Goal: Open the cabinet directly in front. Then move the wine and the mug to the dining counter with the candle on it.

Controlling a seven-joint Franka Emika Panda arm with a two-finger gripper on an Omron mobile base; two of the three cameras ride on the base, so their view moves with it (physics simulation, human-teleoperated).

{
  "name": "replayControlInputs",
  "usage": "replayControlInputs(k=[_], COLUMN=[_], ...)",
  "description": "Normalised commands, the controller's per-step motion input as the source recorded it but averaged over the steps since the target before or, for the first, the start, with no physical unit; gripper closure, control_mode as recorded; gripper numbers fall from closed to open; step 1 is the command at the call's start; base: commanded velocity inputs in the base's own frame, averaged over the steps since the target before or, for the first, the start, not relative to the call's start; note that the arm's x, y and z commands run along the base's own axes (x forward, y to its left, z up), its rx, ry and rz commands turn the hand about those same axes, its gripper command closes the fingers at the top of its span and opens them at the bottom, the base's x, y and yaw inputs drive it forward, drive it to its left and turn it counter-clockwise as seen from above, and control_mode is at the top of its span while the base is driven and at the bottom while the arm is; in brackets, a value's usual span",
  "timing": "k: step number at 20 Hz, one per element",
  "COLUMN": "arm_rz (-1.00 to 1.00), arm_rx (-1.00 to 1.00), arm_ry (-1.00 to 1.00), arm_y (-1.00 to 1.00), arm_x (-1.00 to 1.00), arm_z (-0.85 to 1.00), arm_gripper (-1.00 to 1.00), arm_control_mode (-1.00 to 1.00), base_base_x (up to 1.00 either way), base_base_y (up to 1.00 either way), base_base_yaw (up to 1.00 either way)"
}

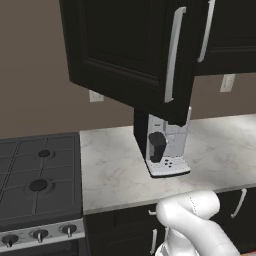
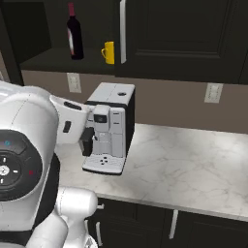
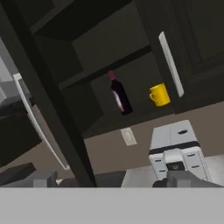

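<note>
Cabinet (image 3: 87, 65) left door swung wide open, right door shut. First step looks done. Wine (image 3: 120, 97) and mug (image 3: 159, 94) stand side by side, apart, on the lower shelf, above the coffee machine (image 2: 110, 127) on the marble counter (image 2: 193, 164). Gripper (image 3: 113, 180) jaws spread wide, holding nothing, below the shelf and well short of the wine. Left to do, by my reckoning: both pickups and both carries to the dining counter.

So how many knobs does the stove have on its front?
3 stove knobs show in the left base view, in a row along the stove's front edge: left, middle and right. More may be hidden past the picture's left edge.
</note>
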Motion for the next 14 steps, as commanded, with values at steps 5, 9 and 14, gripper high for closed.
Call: replayControlInputs(k=[5, 9, 14], arm_rz=[0.03, 0.0, 0.0], arm_rx=[0.0, 0.0, 0.03], arm_ry=[0.0, 0.0, 0.0], arm_y=[-0.03, 0.08, 0.18], arm_x=[0.06, 0.39, 0.62], arm_z=[0.0, 0.0, -0.05], arm_gripper=[-1.0, -1.0, -1.0], arm_control_mode=[-1.0, -1.0, -1.0], base_base_x=[0.0, 0.0, 0.0], base_base_y=[0.0, 0.0, 0.0], base_base_yaw=[0.0, 0.0, 0.0])
